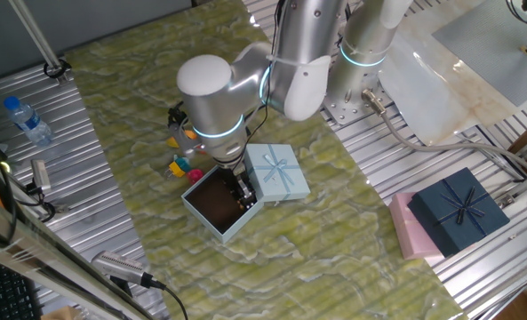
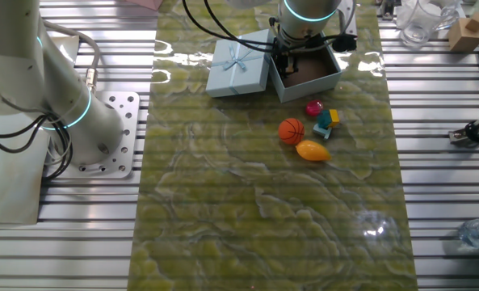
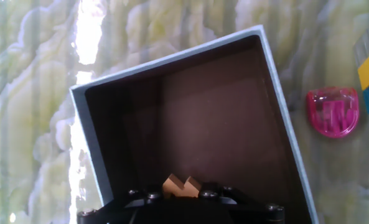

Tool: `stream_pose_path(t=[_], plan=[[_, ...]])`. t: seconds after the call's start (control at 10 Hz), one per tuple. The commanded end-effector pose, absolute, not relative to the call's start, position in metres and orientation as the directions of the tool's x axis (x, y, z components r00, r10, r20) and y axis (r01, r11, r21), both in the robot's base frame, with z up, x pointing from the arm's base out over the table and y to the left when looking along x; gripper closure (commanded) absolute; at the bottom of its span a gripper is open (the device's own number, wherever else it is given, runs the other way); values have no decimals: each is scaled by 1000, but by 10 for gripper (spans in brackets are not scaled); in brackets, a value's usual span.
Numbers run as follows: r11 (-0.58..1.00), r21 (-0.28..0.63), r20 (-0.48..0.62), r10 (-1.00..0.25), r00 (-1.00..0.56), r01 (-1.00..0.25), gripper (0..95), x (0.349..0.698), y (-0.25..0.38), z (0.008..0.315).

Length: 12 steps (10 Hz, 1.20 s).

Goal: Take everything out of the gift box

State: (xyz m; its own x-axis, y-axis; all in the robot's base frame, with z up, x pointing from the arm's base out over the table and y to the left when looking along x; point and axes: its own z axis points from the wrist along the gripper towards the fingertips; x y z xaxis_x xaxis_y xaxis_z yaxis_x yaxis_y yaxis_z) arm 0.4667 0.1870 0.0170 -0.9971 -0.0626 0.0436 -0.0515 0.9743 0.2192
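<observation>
arm: bent, wrist down | tool: low, cannot tell if jaws open

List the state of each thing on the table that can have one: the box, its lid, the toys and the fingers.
gift box: open, upright, empty
lid: off, flat beside the box, bow up
gripper: over the box; cannot tell if fingers open
basketball: out, on the table
mango-like fruit: out, on the table
magenta piece: out, beside the box
</observation>
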Motion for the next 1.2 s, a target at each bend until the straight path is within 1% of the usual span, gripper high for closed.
stream_pose_path(t=[0.1,0.4,0.5,0.7,0.9,1.1,1.2], plan=[[974,218,45,-69,-997,-58,950,468,185,26],[976,200,48,-98,-994,-87,950,474,177,54],[977,192,44,-105,-993,-95,950,477,176,58],[983,134,31,-133,-991,-128,950,485,169,67],[979,119,22,-167,-986,-163,950,494,157,82],[970,111,-16,-214,-977,-214,950,497,145,82],[968,109,-18,-226,-974,-227,950,497,140,82]])
